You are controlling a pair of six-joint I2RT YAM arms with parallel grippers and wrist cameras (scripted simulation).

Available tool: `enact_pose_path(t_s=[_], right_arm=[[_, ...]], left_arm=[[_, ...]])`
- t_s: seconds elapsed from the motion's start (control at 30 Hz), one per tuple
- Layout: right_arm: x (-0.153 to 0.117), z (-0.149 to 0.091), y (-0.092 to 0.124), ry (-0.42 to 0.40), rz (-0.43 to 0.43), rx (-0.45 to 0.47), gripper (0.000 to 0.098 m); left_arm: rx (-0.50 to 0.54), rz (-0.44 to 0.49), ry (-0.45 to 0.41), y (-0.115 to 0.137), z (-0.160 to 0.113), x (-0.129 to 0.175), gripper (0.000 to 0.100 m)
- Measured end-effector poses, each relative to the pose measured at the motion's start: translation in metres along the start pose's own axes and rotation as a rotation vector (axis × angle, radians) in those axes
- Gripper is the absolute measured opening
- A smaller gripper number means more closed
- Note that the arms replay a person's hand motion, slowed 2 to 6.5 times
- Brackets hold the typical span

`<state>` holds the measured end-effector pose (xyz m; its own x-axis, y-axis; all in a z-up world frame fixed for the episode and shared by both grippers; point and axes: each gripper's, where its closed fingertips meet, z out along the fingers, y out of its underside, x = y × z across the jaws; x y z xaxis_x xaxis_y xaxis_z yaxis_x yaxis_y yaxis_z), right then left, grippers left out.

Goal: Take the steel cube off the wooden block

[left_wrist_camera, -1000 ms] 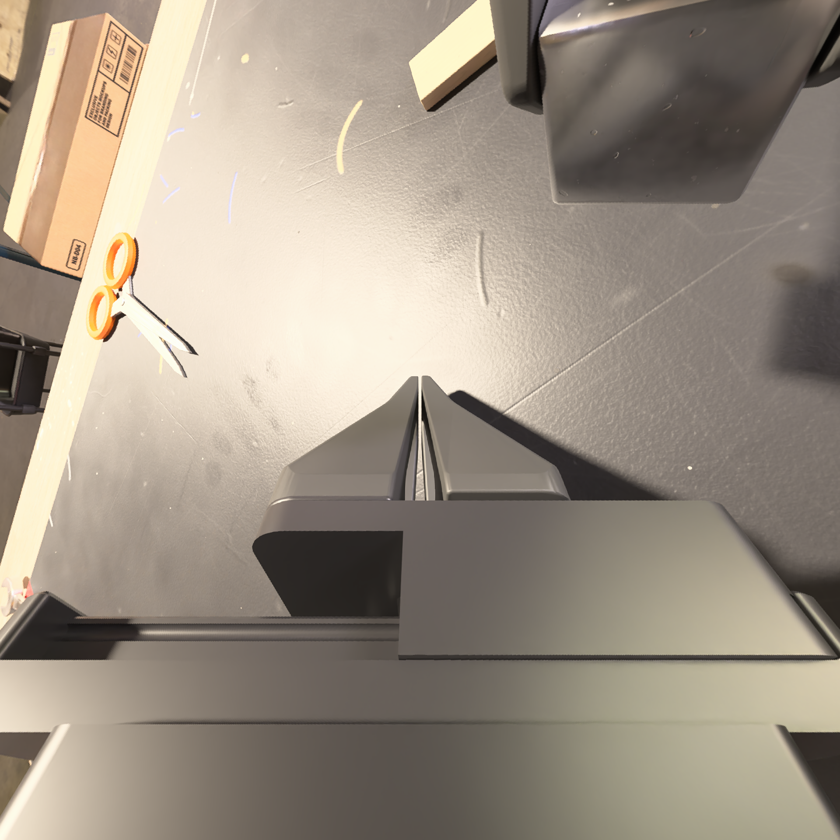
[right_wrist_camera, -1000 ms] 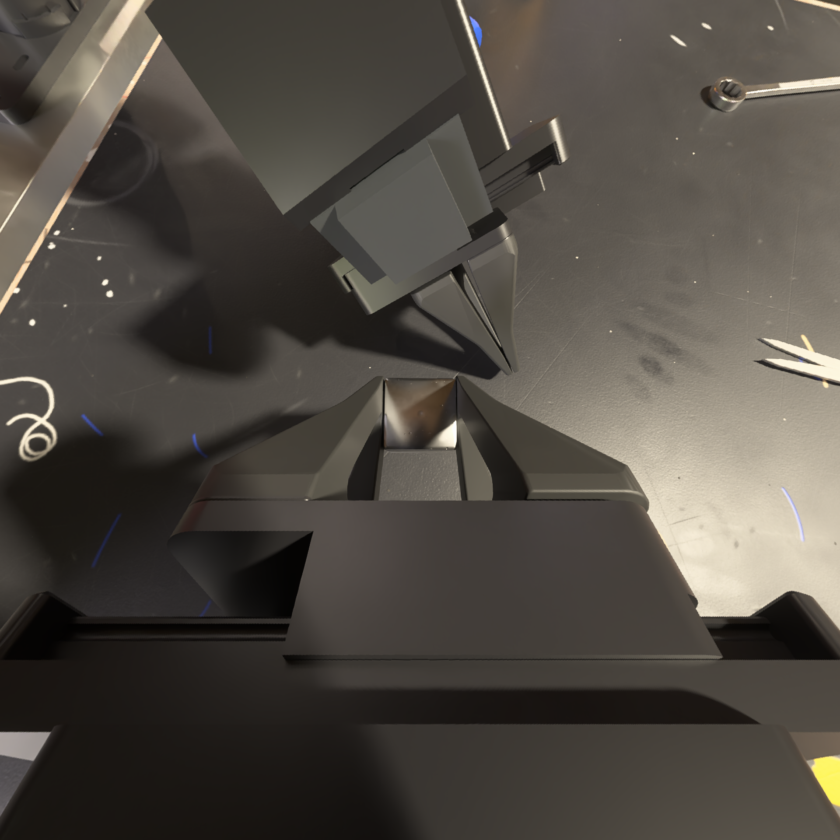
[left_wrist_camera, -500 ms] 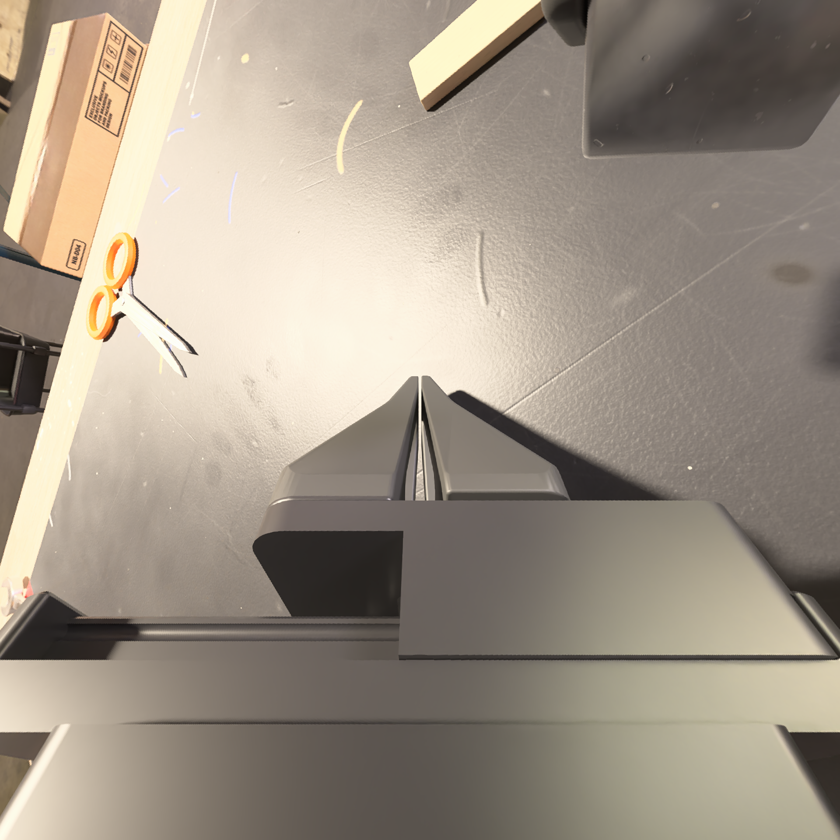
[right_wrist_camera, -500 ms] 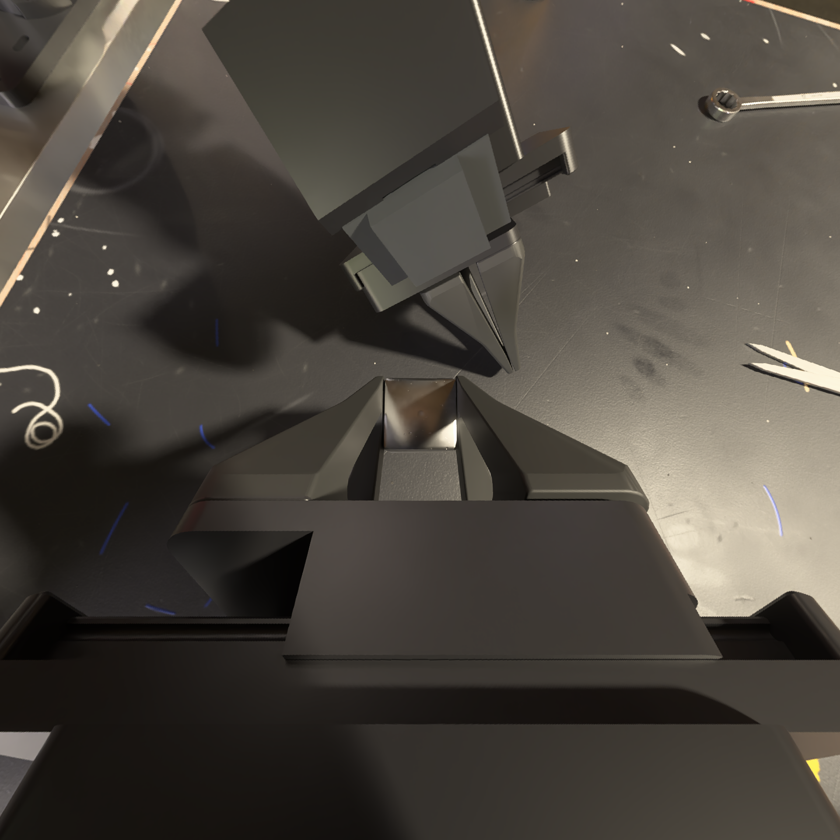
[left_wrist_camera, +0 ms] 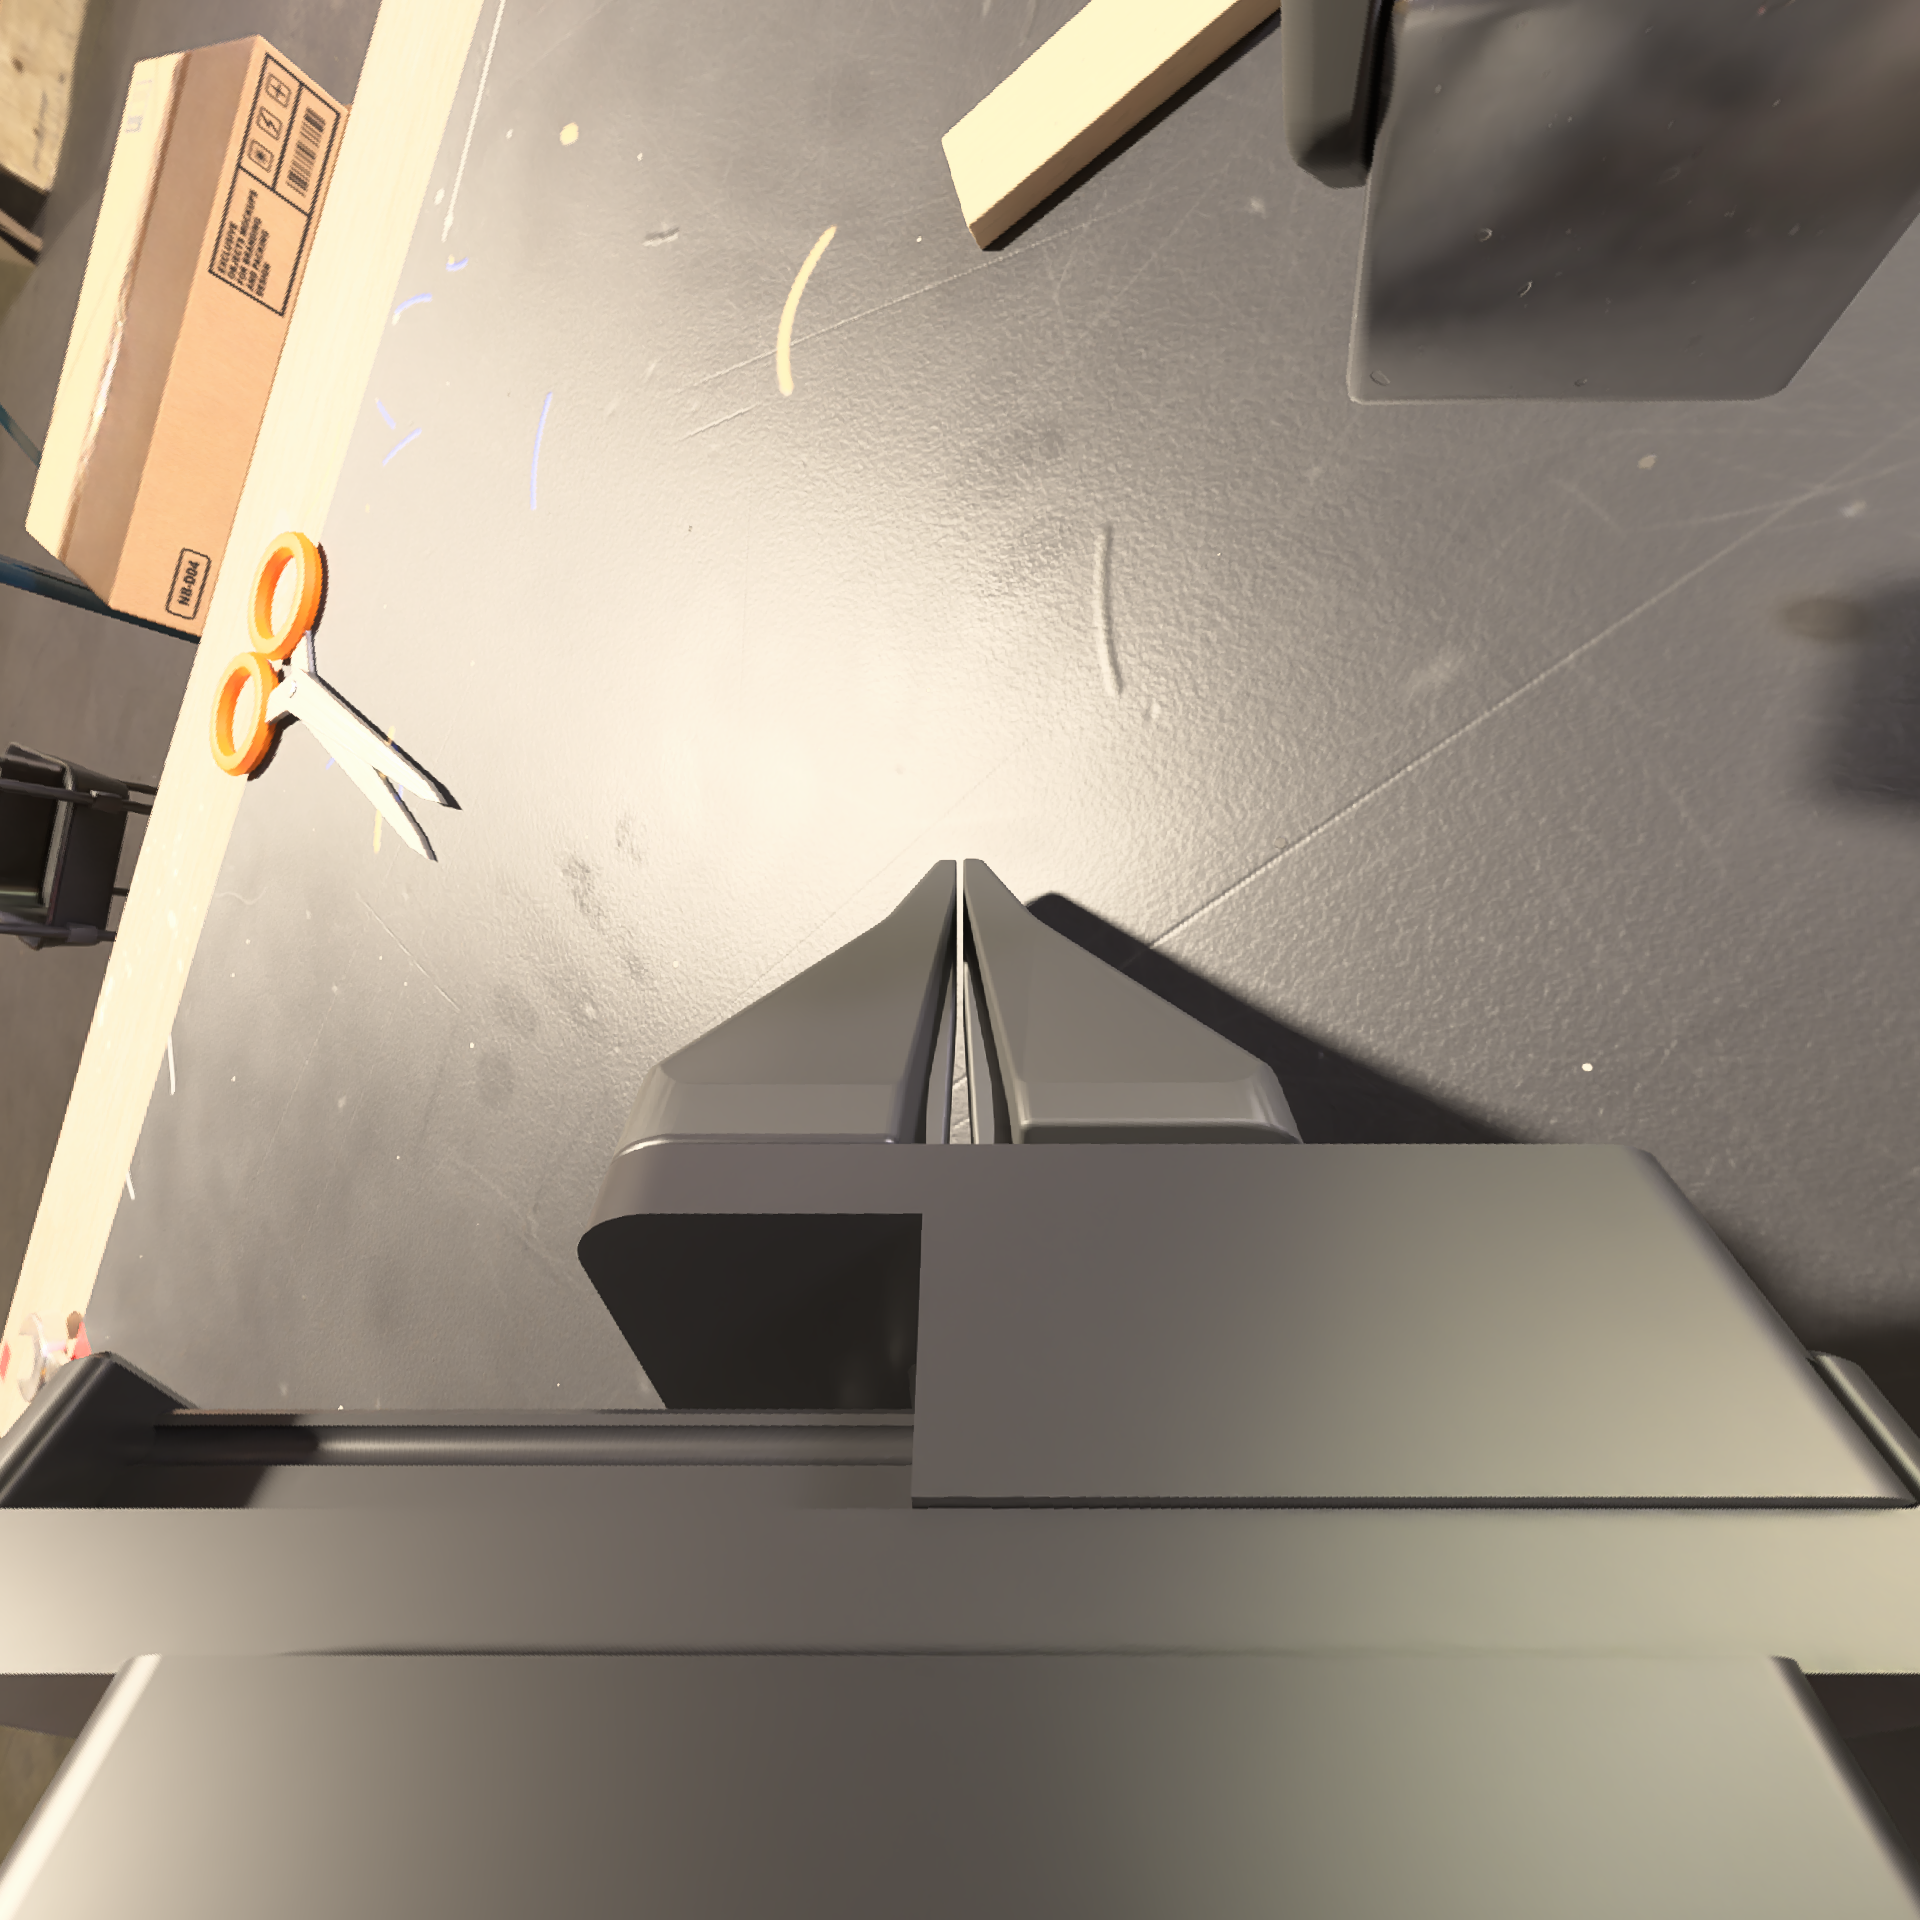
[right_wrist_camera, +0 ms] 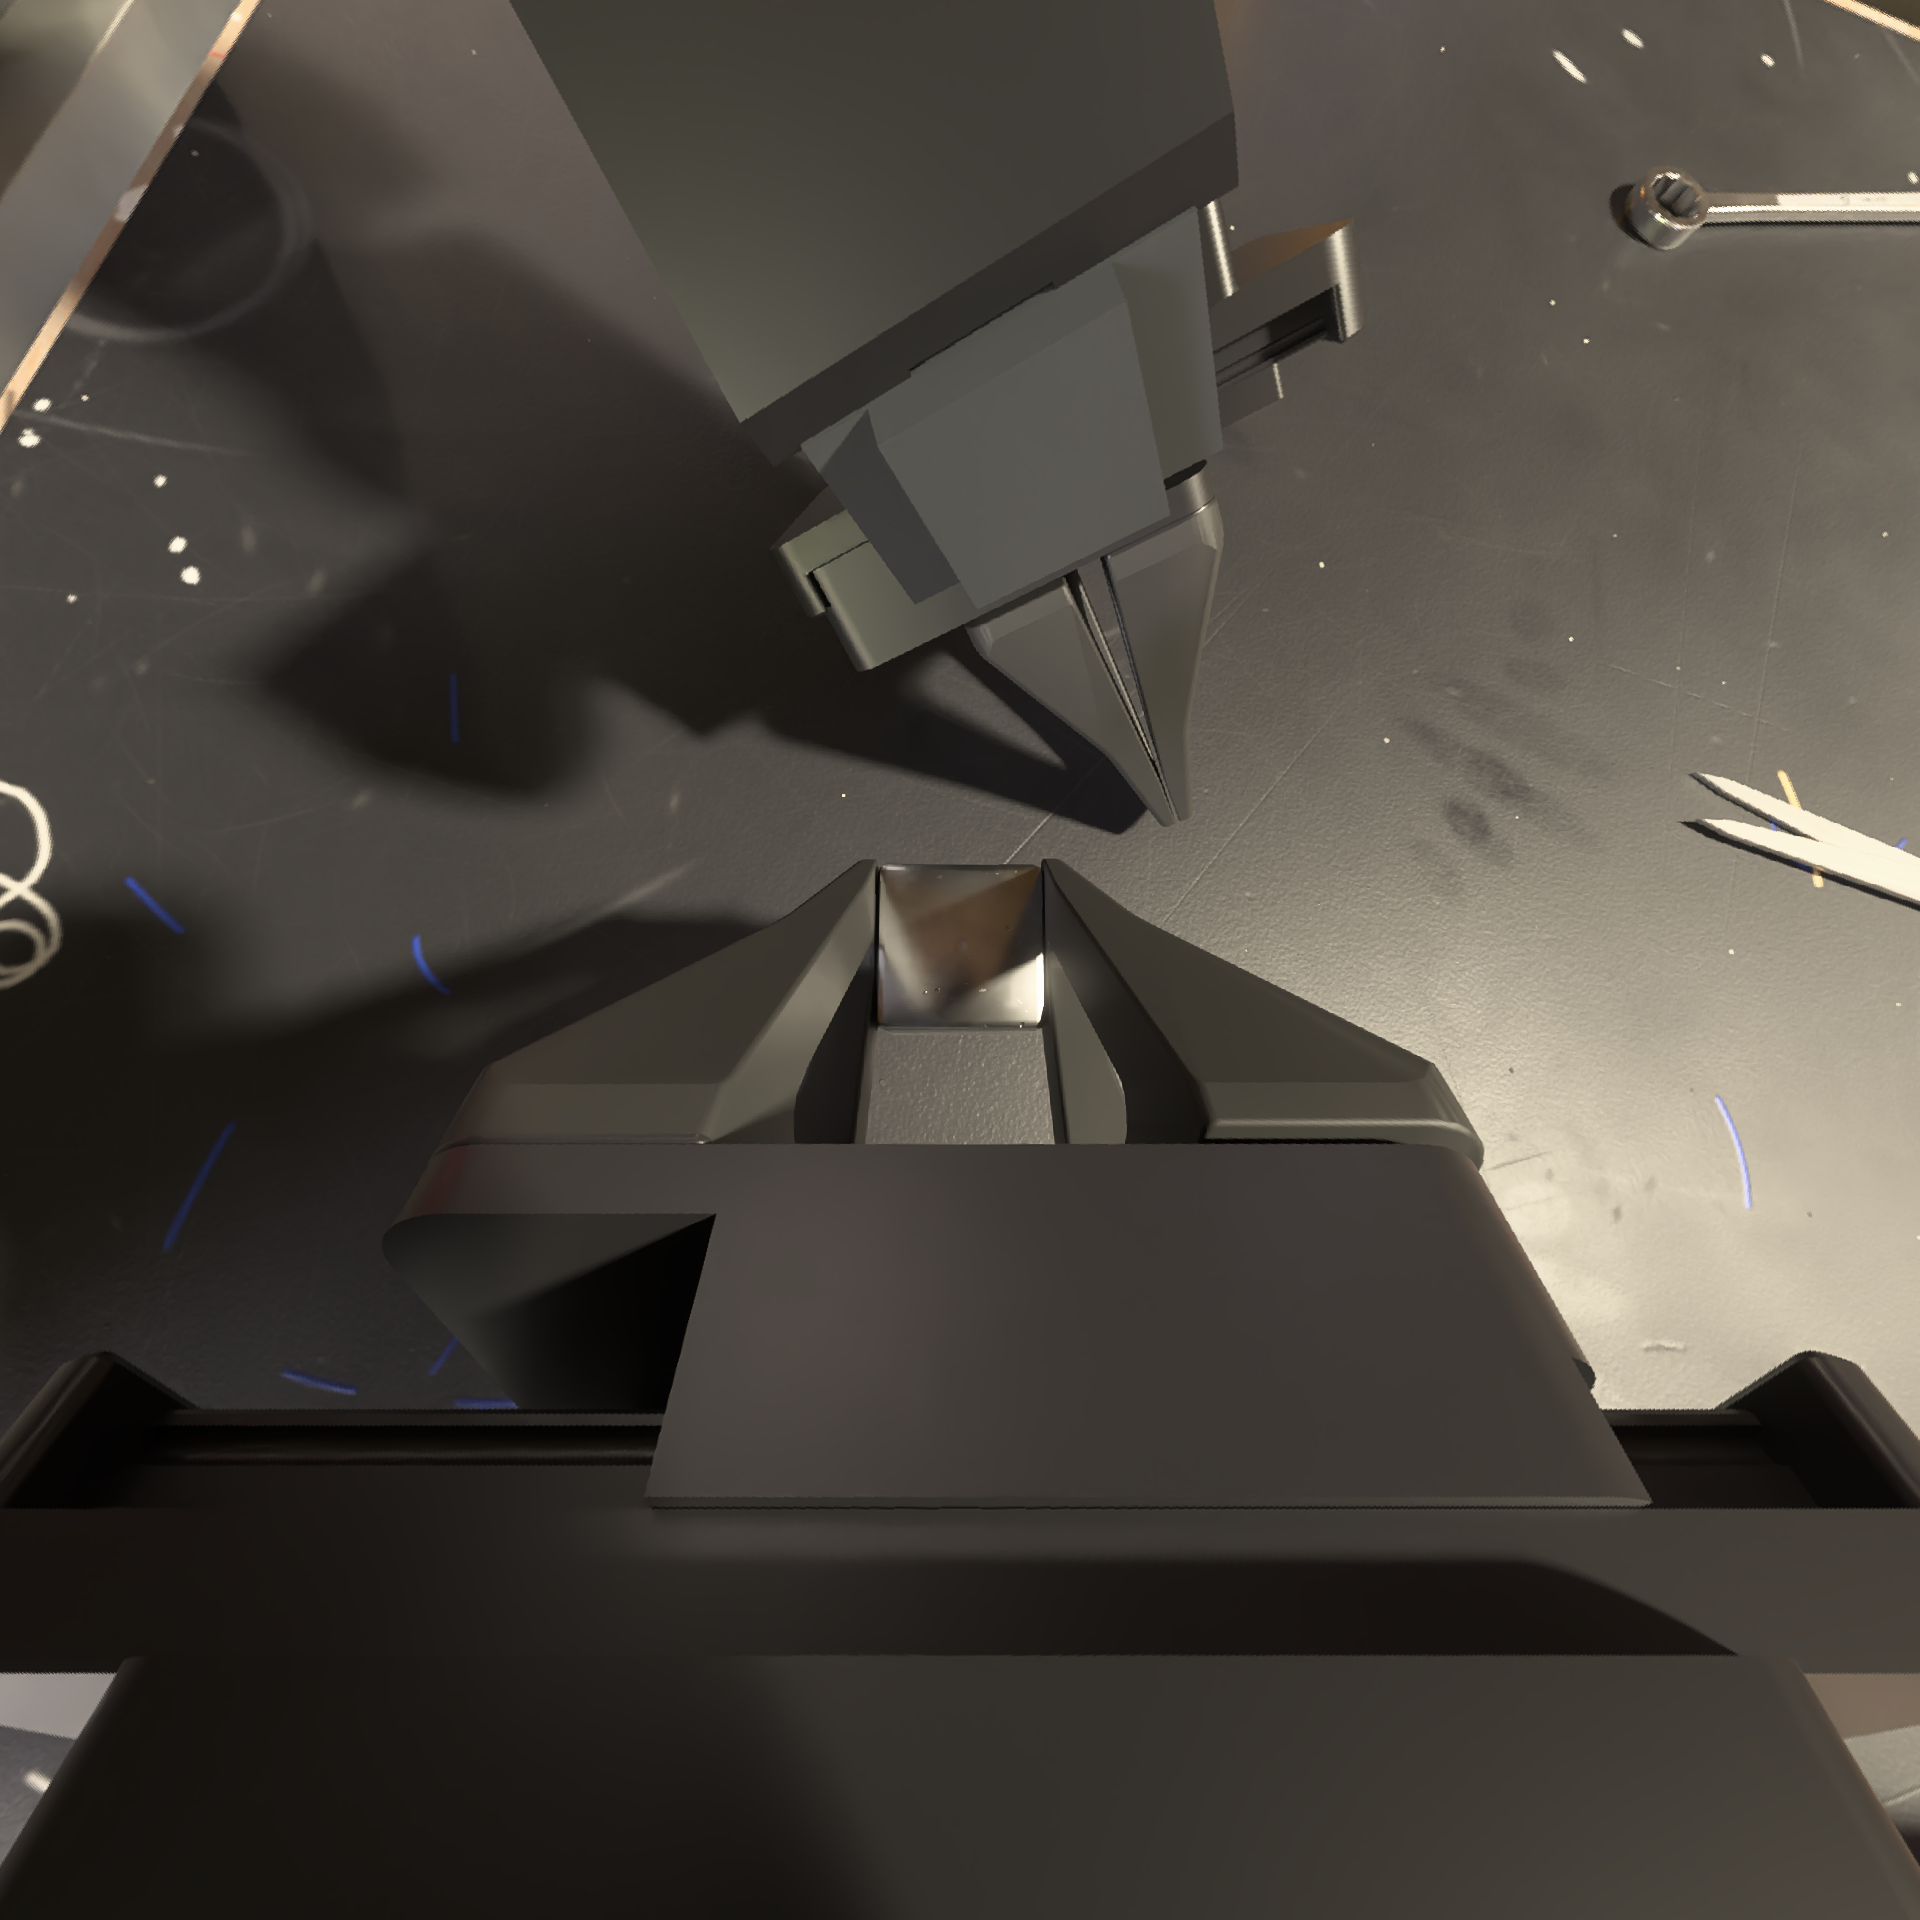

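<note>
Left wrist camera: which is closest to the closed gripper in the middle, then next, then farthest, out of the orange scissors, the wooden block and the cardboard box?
From the left gripper:
1. Orange scissors, to the left, near the table's pale edge.
2. Wooden block, ahead and slightly right.
3. Cardboard box, far left, beyond the scissors.

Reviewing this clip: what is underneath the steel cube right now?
The steel cube is clamped in the right pincer; only bare dark tabletop shows around it. Directly beneath is hidden by the cube. The wooden block lies elsewhere.
</note>
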<state>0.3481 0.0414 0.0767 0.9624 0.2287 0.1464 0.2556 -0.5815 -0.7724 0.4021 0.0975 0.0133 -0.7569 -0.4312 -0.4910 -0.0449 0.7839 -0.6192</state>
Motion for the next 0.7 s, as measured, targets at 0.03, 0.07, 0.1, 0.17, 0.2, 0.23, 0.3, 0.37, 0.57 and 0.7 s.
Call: enact_pose_path(t_s=[0.03, 0.07, 0.1, 0.17, 0.2, 0.23, 0.3, 0.37, 0.57, 0.7], right_arm=[[-0.0001, -0.0001, -0.0001, 0.001, -0.002, 0.0, 0.0253], [-0.0003, -0.0003, -0.0002, 0.001, -0.003, 0.0, 0.0253], [-0.0003, -0.0004, -0.0005, 0.001, -0.003, 0.001, 0.0253], [-0.0005, -0.0006, -0.0012, 0.0, -0.003, 0.004, 0.0253], [-0.0007, -0.0006, -0.0014, -0.001, -0.003, 0.005, 0.0253], [-0.0009, -0.0006, -0.0016, -0.002, -0.003, 0.006, 0.0253], [-0.0013, -0.0006, -0.0016, -0.003, -0.003, 0.007, 0.0253], [-0.0015, -0.0006, -0.0016, -0.004, -0.004, 0.007, 0.0253], [-0.0018, -0.0011, -0.002, -0.007, -0.007, 0.006, 0.0253], [-0.0016, -0.0012, -0.0022, -0.006, -0.009, 0.006, 0.0253]], left_arm=[[0.0, 0.0, 0.0, 0.0, 0.0, 0.0, 0.001], [0.0, 0.0, 0.0, 0.0, 0.0, 0.0, 0.001], [0.0, 0.0, 0.0, 0.0, 0.0, 0.0, 0.001], [0.0, 0.0, 0.0, 0.0, 0.0, 0.0, 0.001], [0.0, 0.0, 0.0, 0.0, 0.0, 0.0, 0.001], [0.0, 0.0, 0.0, 0.0, 0.0, 0.0, 0.001], [0.0, 0.0, 0.0, 0.0, 0.0, 0.0, 0.001], [0.0, 0.0, 0.0, 0.0, 0.0, 0.0, 0.001], [0.0, 0.0, -0.001, -0.0001, 0.0, -0.0002, 0.001], [0.0, 0.0, -0.001, -0.0001, 0.0, -0.0003, 0.001]])
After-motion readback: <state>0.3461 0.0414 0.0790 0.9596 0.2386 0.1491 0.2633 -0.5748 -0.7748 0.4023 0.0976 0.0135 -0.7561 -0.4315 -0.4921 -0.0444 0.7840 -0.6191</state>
